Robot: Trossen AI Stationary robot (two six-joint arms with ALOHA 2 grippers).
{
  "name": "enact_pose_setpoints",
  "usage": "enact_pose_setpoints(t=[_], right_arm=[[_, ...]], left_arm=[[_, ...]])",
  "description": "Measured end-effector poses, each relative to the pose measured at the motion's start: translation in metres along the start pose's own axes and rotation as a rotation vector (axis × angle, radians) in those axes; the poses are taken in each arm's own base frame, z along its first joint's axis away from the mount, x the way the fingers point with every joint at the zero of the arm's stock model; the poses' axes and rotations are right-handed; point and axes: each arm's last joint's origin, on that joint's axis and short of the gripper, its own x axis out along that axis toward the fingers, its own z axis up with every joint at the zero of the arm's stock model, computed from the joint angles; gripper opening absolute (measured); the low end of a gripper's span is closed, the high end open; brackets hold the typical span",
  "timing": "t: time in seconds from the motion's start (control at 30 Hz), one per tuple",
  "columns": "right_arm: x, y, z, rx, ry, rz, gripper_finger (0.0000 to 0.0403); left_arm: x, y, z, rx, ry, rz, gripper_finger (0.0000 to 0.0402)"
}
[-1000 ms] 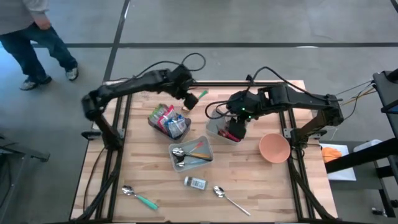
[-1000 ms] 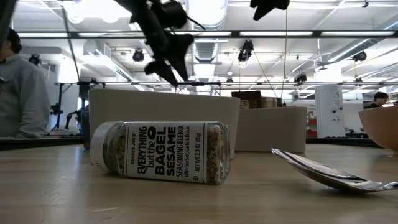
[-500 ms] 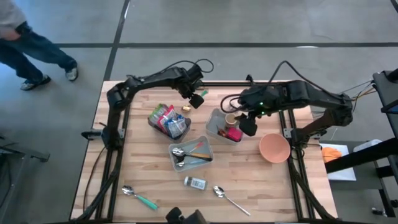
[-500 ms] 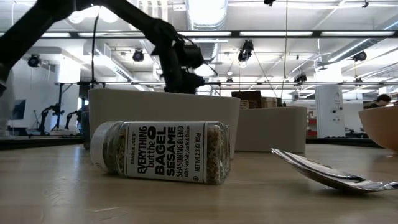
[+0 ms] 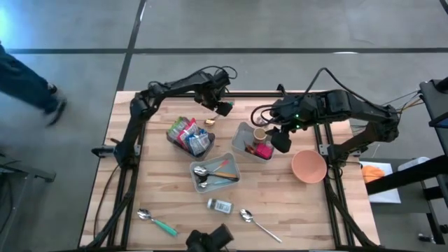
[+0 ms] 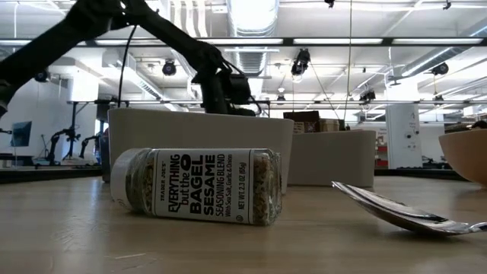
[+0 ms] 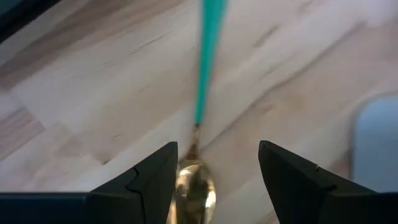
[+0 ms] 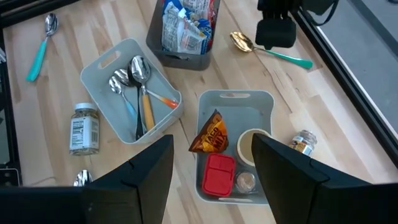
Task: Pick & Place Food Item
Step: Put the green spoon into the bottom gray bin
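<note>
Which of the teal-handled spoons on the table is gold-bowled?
The gold-bowled spoon at the table's far edge, right beneath the left claw. The other teal-handled spoon, near the front-left corner, is silver-bowled.

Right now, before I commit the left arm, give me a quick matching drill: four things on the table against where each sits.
Things:
1. gold spoon
2. seasoning jar
3. red lidded tub
4. orange bowl

Places:
A. in the bin under the right gripper
B. below the open left gripper
C. lying on bare wood by the spoon bin
D. at the right table edge

Pairs: 1-B, 2-C, 3-A, 4-D
</note>
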Motion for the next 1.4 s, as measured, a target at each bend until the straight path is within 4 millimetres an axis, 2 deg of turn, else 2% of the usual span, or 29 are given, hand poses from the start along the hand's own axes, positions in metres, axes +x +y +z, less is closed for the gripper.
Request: enact_pose_setpoints(t=[0.2, 0.43, 0.6, 0.9, 1.03, 1.27, 1.4], right_arm=[[-0.001, 0.000, 0.000, 0.006, -0.001, 0.001, 0.0215], [-0.005, -0.001, -0.001, 0.010, -0.010, 0.006, 0.0215], [-0.008, -0.002, -0.003, 0.020, -0.017, 0.010, 0.0215], [-0.012, -0.003, -0.004, 0.046, -0.025, 0.015, 0.0215], [-0.012, -0.003, -0.004, 0.068, -0.025, 0.016, 0.0215], [-0.016, -0.003, -0.005, 0.082, -0.028, 0.031, 0.0215], [-0.018, -0.003, -0.006, 0.094, -0.034, 0.032, 0.0215]], left_arm=[[0.003, 0.011, 0.014, -0.086, 0.095, 0.028, 0.0202], [0.018, 0.018, 0.030, -0.054, 0.174, -0.044, 0.0161], [0.029, 0.021, 0.029, -0.006, 0.242, -0.044, 0.0158], [0.034, 0.022, 0.026, -0.006, 0.264, 0.021, 0.0158], [0.047, 0.020, 0.024, -0.029, 0.299, 0.043, 0.0158], [0.048, 0.019, 0.024, -0.045, 0.305, 0.023, 0.0157], [0.049, 0.019, 0.023, -0.054, 0.310, 0.023, 0.0121]])
